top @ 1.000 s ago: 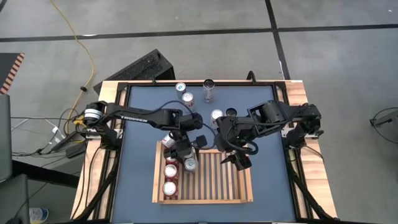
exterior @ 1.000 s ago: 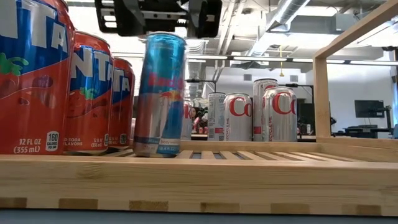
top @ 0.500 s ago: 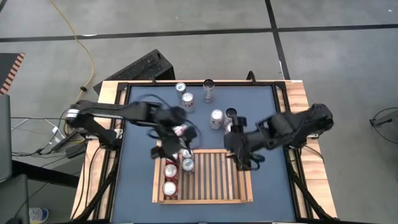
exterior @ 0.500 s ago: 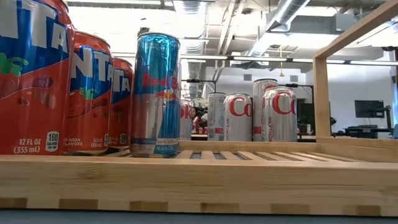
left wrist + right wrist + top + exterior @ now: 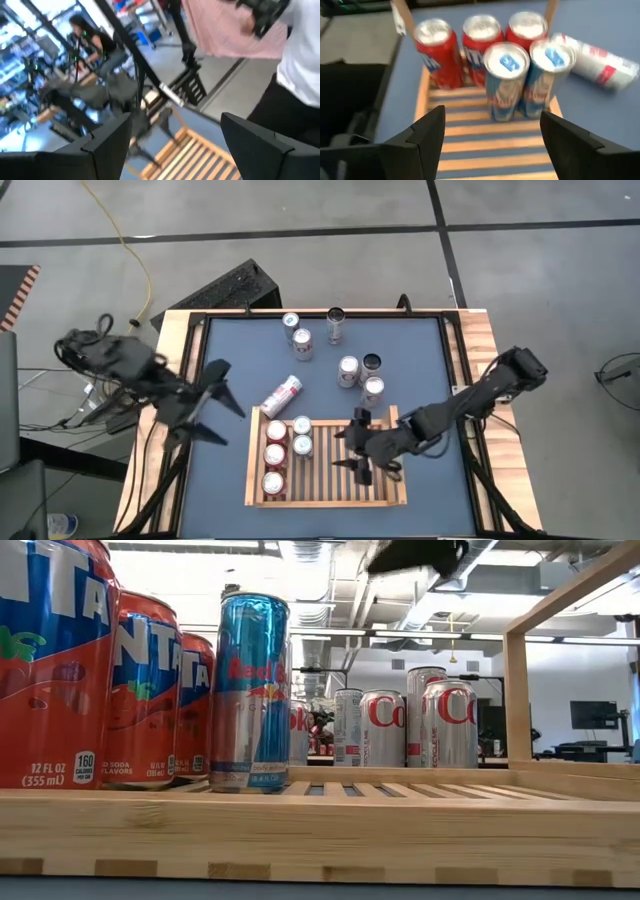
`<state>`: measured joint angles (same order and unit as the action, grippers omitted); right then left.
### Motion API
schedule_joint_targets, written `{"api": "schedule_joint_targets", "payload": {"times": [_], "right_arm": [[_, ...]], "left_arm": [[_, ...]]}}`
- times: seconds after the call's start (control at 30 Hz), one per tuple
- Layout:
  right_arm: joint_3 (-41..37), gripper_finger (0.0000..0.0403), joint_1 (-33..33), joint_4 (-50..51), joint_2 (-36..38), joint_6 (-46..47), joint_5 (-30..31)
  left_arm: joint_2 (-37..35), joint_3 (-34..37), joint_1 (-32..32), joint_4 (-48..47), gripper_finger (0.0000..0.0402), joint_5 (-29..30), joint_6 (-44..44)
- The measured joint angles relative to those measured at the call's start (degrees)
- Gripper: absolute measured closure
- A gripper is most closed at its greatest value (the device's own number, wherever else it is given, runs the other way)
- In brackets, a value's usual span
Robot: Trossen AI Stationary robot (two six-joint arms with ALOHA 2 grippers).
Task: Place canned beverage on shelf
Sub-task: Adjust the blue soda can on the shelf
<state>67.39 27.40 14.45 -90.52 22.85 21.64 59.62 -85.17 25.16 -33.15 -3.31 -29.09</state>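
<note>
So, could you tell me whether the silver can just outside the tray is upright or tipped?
Tipped: the silver can lies on its side on the blue tabletop, beyond the tray.

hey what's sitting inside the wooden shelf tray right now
The shelf holds five upright cans at its left end: three red soda cans in a column and two slim blue cans beside them. The other slats are bare.

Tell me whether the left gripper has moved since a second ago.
Yes. The left gripper has pulled away from the shelf, out toward the table's left edge.
</note>
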Motion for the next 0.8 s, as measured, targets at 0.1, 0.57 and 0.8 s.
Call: {"api": "schedule_joint_targets", "payload": {"times": [0.1, 0.57, 0.8], "right_arm": [[0.0, 0.0111, -1.3, -1.1, -2.8, 1.7, 0.8], [0.0, 0.0112, -4.3, -11.9, -12.4, 2.8, -4.9], [0.4, 0.0112, -3.7, -15.3, -15.1, 5.7, -4.4]], "left_arm": [[0.0, 0.0, 3.9, -0.2, 0.0109, 4.3, -1.1], [1.5, 0.1, 8.8, 1.5, 0.0109, 15.8, -0.5], [1.8, 0.1, 11.0, 1.6, 0.0109, 16.0, 3.0]]}}
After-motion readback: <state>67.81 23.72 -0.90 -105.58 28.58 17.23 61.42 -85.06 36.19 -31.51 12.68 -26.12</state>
